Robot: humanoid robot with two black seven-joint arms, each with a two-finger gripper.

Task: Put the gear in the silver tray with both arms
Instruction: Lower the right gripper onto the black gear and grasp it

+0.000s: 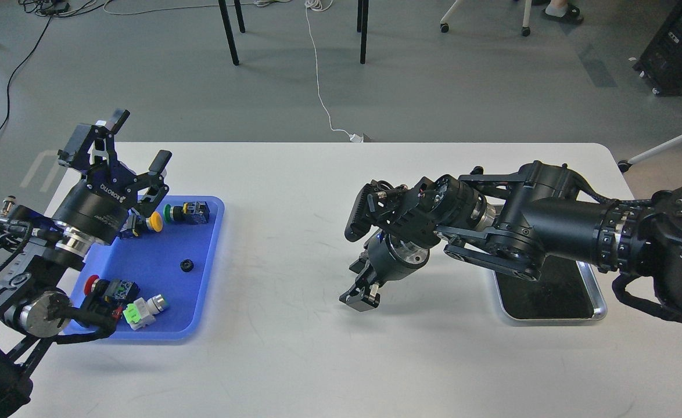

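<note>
The silver tray (599, 297) lies at the table's right, its far half hidden by my right arm. My right gripper (359, 297) points down at the middle of the table, left of the tray. The small black gear that lay there is hidden behind its fingers. I cannot tell whether the fingers are open or closed on it. My left gripper (140, 141) is open and empty, raised above the far left corner of the blue tray (201, 313). A second small black gear (186, 265) lies in the blue tray.
The blue tray also holds push buttons with yellow (154, 220), green (168, 213) and red (90, 284) caps and a white-green part (140, 309). Chair legs and cables are on the floor beyond the table's far edge.
</note>
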